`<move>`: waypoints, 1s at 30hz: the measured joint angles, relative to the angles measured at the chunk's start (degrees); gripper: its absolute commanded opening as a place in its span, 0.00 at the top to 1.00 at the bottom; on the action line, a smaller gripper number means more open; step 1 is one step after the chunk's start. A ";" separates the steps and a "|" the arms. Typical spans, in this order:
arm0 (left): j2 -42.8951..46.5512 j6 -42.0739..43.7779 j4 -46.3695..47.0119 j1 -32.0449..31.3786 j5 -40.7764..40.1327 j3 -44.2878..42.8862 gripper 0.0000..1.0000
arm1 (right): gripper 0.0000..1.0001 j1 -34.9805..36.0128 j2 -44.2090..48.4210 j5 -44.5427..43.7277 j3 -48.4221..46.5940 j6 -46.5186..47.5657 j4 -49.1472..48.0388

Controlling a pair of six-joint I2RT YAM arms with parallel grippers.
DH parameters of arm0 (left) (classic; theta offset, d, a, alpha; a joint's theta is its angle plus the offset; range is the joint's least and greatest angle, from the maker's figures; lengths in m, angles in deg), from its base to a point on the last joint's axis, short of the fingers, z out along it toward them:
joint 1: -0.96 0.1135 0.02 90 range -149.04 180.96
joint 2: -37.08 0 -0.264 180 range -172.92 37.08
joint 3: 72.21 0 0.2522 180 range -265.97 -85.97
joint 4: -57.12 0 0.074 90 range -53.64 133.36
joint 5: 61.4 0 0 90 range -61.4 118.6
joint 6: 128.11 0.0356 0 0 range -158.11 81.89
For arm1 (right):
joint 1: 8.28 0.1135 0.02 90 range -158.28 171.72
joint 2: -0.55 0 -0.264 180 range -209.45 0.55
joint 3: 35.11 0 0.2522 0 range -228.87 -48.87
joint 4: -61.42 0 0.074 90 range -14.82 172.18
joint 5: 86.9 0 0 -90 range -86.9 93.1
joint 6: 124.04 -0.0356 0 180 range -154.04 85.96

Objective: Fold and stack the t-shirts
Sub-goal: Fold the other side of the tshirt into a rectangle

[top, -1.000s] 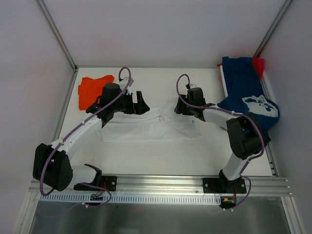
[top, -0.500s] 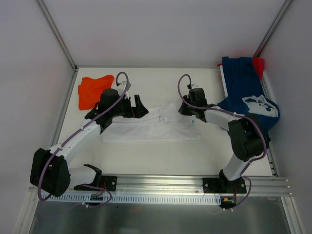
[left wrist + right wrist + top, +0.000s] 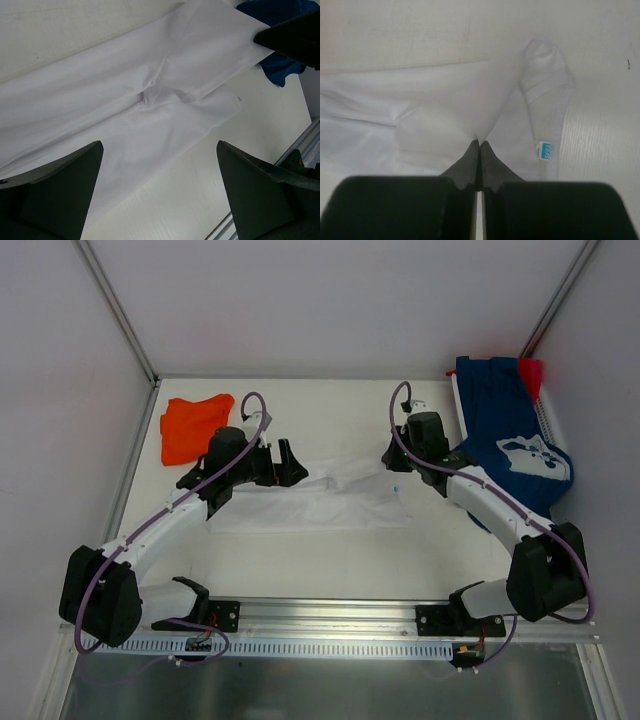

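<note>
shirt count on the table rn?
4: white t-shirt mid-table, orange t-shirt back left, navy t-shirt back right, red t-shirt peeking out behind it. Others may be hidden under the navy.

We read no words or numbers anywhere. We see a small blue tag (image 3: 545, 150) at the hem of the white t-shirt (image 3: 435, 95), its marks too small to read. The white print (image 3: 530, 453) on the navy t-shirt (image 3: 490, 410) shows no letters we can tell.

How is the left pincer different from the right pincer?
The left pincer gapes wide open and holds nothing; the right pincer is shut, pinching the white t-shirt. Left hovers above the cloth; right holds up a peak of it. Both are black and over that shirt.
</note>
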 measured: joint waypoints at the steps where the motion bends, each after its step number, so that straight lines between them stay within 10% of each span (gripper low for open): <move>1: 0.00 -0.11 0.07 -0.28 -0.09 0.07 0.02 | 1.00 0.00 0.72 -0.09 0.00 0.02 1.09; 23: 0.48 -0.57 0.37 -1.79 -1.40 0.35 0.02 | 0.99 8.57 9.75 -6.29 22.82 -8.66 2.93; 25: 0.48 -0.57 0.37 -1.81 -1.42 0.35 0.02 | 0.86 8.98 9.79 -7.23 24.57 -9.66 2.43; 28: 0.50 -0.55 0.39 -1.79 -1.46 0.35 0.01 | 0.06 9.38 9.92 -8.13 27.43 -11.74 1.57; 30: 0.57 -0.55 0.39 -1.81 -1.49 0.35 0.01 | 0.01 10.03 11.76 -8.68 27.71 -12.46 -0.42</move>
